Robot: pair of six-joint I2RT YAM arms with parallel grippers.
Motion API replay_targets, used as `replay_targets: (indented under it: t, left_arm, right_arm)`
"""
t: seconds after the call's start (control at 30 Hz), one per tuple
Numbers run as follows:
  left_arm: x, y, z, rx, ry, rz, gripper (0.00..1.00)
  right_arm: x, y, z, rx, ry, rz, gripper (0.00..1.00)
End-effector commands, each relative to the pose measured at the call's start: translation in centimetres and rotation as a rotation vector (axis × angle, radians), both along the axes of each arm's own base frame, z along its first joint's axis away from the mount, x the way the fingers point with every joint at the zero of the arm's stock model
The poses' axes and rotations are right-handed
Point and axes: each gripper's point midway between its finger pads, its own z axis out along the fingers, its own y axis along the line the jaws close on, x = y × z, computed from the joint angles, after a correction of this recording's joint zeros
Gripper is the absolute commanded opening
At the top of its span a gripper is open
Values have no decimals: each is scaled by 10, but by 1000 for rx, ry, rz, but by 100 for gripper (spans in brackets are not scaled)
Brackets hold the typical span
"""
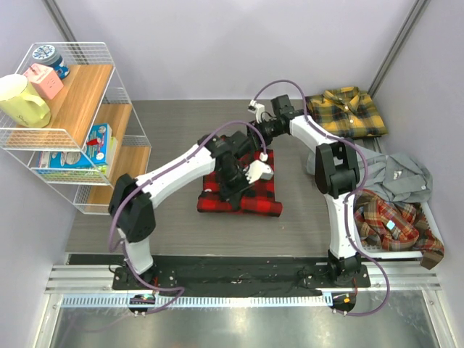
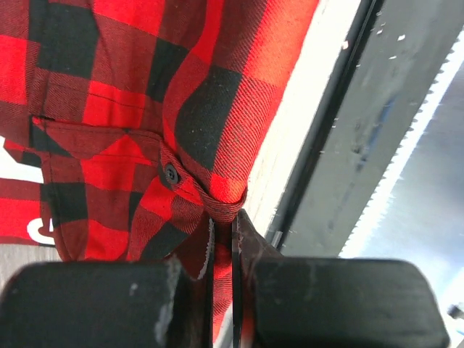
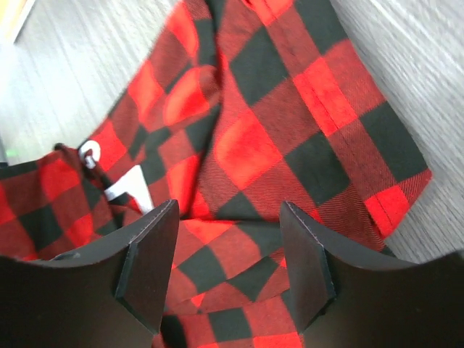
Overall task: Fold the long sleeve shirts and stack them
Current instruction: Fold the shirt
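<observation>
The red-and-black check long sleeve shirt point(image 1: 243, 197) lies bunched in a rough rectangle mid-table. My left gripper point(image 1: 235, 185) is over its middle. In the left wrist view the left gripper point(image 2: 225, 233) is shut on a pinched fold of the red-and-black shirt point(image 2: 145, 94), near a black button point(image 2: 171, 173). My right gripper point(image 1: 262, 151) hovers at the shirt's far edge. In the right wrist view the right gripper point(image 3: 230, 217) is open just above the red-and-black shirt point(image 3: 275, 123); a white lettering patch point(image 3: 130, 185) shows. A yellow-and-black plaid shirt point(image 1: 346, 111) lies at the back right.
A white tray point(image 1: 428, 250) at the right holds a grey shirt point(image 1: 400, 176) and an orange-brown plaid shirt point(image 1: 395, 221). A wire shelf point(image 1: 76, 123) with a yellow jug point(image 1: 22, 101) and boxes stands at the left. A metal rail point(image 1: 217, 279) runs along the near edge.
</observation>
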Motion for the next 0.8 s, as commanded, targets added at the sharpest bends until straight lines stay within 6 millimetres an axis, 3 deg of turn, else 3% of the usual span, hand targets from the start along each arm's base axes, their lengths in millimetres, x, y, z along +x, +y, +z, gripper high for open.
replay_targets:
  t: [0.0,0.07,0.1,0.17,0.23,0.27,0.33,0.4,0.5,0.6,0.77]
  left_arm:
    - [-8,6,16,4,227,7,0]
    - [12,13,4,32,274,54,0]
    - [25,10,10,8,260,61,0]
    - [50,14,-3,13,278,87,0]
    - [76,10,4,-23,230,94,1]
    - [89,10,-3,-25,225,106,1]
    - [110,7,1,-56,177,102,3]
    - [122,8,-11,-53,163,82,4]
    - [140,8,-26,-66,90,45,10]
    - [154,15,-46,-72,35,26,31]
    - [184,35,-65,-57,2,133,42]
  right_arm:
    - [20,-1,-2,-8,-68,-14,63]
    - [24,-3,-7,-14,-69,-24,62]
    - [27,-3,-7,-9,-76,-29,62]
    - [27,-3,-12,-7,-70,-28,60]
    - [27,-2,-15,-3,-65,-23,57]
    - [25,-1,-17,2,-56,-17,56]
    - [24,0,-22,5,-37,-16,54]
    - [22,0,-27,7,-23,-15,53]
    - [20,-1,-33,0,-9,-18,51]
    - [19,-2,-33,3,-5,-17,50]
    - [15,-1,-32,4,6,-9,50]
